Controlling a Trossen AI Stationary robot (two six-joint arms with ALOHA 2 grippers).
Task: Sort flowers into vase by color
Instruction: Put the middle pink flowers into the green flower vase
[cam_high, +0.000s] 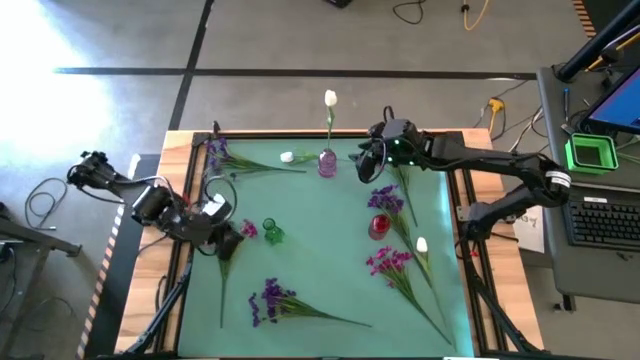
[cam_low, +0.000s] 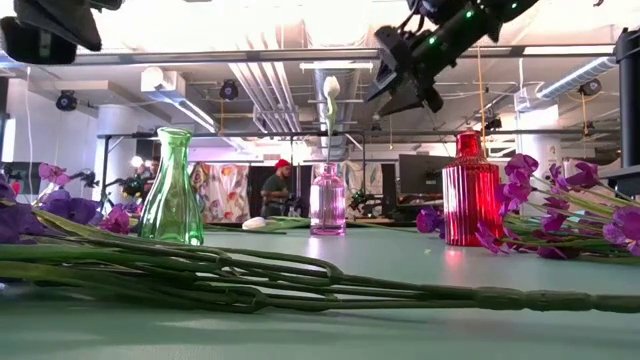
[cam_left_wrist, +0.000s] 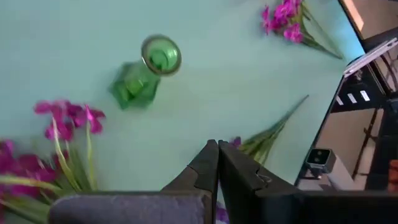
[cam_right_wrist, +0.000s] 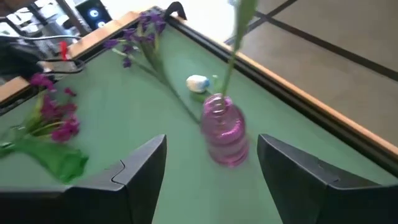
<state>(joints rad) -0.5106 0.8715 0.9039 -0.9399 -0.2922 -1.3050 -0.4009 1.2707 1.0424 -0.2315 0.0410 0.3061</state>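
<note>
A pink glass vase (cam_high: 327, 162) near the table's far edge holds one upright white-bud flower (cam_high: 330, 99) by its stem. My right gripper (cam_high: 366, 162) hovers open just right of that vase, which sits ahead between its fingers in the right wrist view (cam_right_wrist: 224, 130). My left gripper (cam_high: 231, 243) hangs shut and empty above the table's left side, beside a magenta flower (cam_high: 248, 229) lying flat. A green vase (cam_high: 271, 232) and a red vase (cam_high: 379, 226) stand empty. Purple flowers (cam_high: 270, 297), magenta flowers (cam_high: 388, 262) and a white bud (cam_high: 422, 245) lie on the mat.
More purple flowers (cam_high: 385, 198) lie at the far left corner (cam_high: 215, 150) and beside the red vase. A loose white bud (cam_high: 287, 157) rests left of the pink vase. Wooden rails (cam_high: 300, 136) edge the green mat. A desk with a keyboard (cam_high: 605, 215) stands on the right.
</note>
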